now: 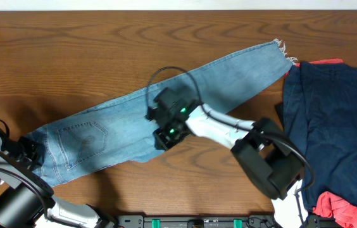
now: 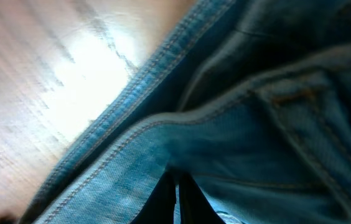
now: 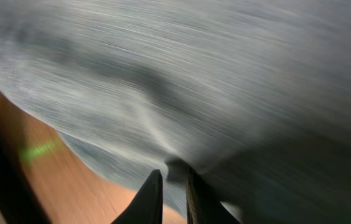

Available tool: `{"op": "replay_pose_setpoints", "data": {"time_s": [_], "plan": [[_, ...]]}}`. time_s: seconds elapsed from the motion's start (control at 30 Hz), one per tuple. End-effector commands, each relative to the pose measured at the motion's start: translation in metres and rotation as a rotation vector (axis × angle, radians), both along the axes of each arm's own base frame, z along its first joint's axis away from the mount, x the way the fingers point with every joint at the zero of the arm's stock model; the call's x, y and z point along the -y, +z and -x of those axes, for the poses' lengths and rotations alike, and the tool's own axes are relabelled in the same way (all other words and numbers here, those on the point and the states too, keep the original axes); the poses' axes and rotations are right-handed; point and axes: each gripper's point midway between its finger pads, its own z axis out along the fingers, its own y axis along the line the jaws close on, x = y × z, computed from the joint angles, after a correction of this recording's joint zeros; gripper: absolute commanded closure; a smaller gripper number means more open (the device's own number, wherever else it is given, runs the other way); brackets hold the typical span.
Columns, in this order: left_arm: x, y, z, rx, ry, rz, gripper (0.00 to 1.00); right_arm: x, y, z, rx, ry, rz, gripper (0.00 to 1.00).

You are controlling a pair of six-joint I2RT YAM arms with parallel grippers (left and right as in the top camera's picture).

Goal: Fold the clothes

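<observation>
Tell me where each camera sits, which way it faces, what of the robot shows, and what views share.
Overhead: above the table, facing straight down on jeans, navy garment, coral-red garment; left arm and right arm show.
Left wrist: on the left arm, close over the jeans' stitched seams; left claw shut on denim.
Right wrist: on the right arm, blurred, close over the jeans' edge; right claw part open at the denim.
Shared: all three see jeans and table.
</observation>
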Motion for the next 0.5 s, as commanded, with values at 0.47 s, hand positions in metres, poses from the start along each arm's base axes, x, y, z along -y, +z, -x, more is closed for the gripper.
{"op": "replay_pose_setpoints", "data": {"time_s": [0.47], "plan": [[0.086,0.041,-0.055,0.266,-0.337,0.165,0.93,0.047,0.101,-0.120,0.374,-0.235,-0.151,0.75]]}}
